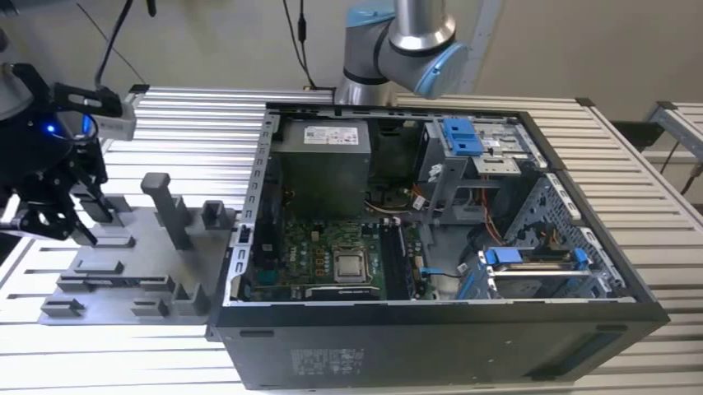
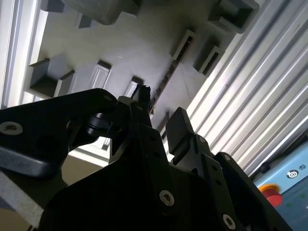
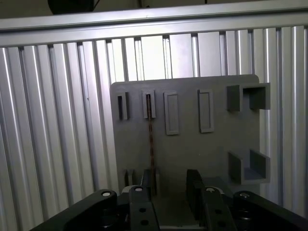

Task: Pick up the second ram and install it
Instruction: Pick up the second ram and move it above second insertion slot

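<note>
Standing on edge in the grey tray [image 3: 187, 144]: ram [image 3: 150, 142], seen edge-on in the first wrist view as a thin brownish line. Seated between a far bracket and a near bracket of the tray. Not lifted, and outside the case.

Same in the second wrist view: ram [image 2: 167, 77] as a thin speckled strip along the tray [image 2: 130, 43], pointing in toward the gripper.

Above the ram's near end in the first wrist view: gripper [image 3: 168, 185], black. Fingers [image 3: 195, 185] apart, with an open gap between them, clamped on nothing. Near end of the ram below the inner face of one finger; not touching.

Over the tray in the second wrist view: gripper [image 2: 159, 115], fingers [image 2: 179, 126] spread. Strip of the ram ending at the tip of the other finger.

At the exterior view's left: gripper [image 1: 55, 224], held clear above the tray [image 1: 154, 263], with a blue light glowing on the body above it. Tray flat on the slatted bench [image 1: 187, 123], just beside the open case [image 1: 439, 354].

Inside the case: green motherboard [image 1: 313, 247], grey power supply [image 1: 324, 160], blue clips [image 1: 462, 136]. Behind the case: grey and blue joint of the arm [image 1: 401, 37].
</note>
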Motion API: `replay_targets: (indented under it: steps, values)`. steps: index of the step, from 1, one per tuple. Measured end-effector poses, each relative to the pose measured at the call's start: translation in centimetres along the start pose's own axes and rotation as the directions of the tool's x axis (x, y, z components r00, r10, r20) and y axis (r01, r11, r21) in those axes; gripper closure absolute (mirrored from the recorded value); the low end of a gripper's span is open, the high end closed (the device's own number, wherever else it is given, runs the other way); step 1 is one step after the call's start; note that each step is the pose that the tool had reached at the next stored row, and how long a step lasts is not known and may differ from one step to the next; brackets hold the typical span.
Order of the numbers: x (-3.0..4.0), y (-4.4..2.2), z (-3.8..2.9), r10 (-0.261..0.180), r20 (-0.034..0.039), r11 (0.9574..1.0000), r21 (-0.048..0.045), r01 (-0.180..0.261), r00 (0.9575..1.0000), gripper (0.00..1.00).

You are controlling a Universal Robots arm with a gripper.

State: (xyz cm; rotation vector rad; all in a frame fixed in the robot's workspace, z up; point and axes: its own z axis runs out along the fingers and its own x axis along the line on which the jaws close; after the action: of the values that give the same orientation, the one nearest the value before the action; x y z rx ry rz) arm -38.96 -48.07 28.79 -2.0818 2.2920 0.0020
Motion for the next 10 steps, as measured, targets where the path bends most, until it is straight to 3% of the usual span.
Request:
replay_targets:
  steps: [10]
  values:
    - [0.03,0.03,0.73,0.0,-0.0003,1.0,0.0002,0.0,1.0,0.58]
